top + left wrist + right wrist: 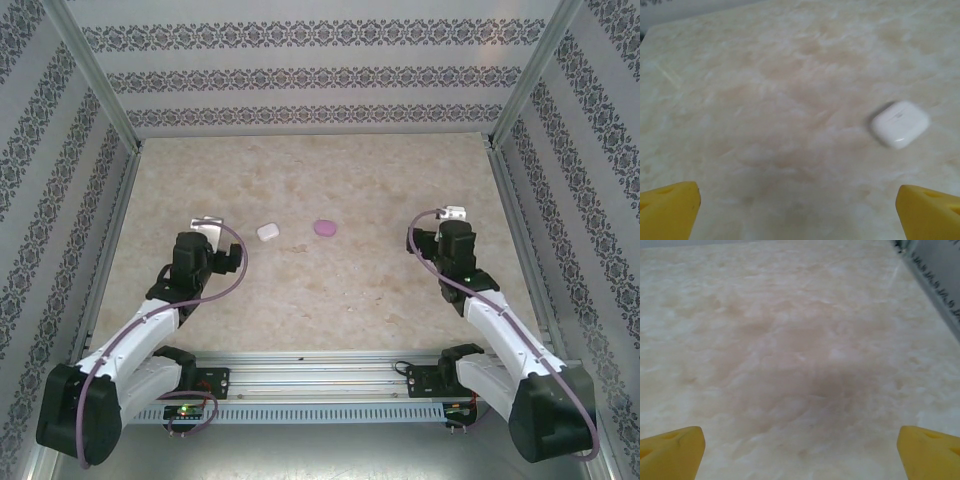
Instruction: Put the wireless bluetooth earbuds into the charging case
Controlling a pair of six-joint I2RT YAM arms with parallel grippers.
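Top external: beige marbled worktop (330,300) carries two items near centre. Small rounded white plastic charging case (267,232) lies left of centre. Small rounded lilac-purple plastic case (325,228) lies just to its right, apart, not touching. Both appear shut. Earbuds: too small to tell at this res.; whether they sit inside the cases cannot be told. Left claw (205,224) is near the white case, on its left, no contact. Right claw (455,213) is well apart from the purple case, toward the right wall.

Left wrist: yellow fingertips (670,207) at both lower corners, i.e. claw spread wide, holding nothing. White case sits ahead and right of the claw axis; image blurred.

Right wrist: yellow fingertips (670,447) likewise at both corners, claw wide, empty. Worktop ahead; patterned wall (940,285) at upper right.

Assessment: task at start, progress approx. nil. Step in hand is prob. the left arm's approach to the white case. Rec.: swing claw right until the case is centred between the fingers, descend square across its narrower width, close gently, since the smooth shell may skid. Lid must open before any bud goes in.
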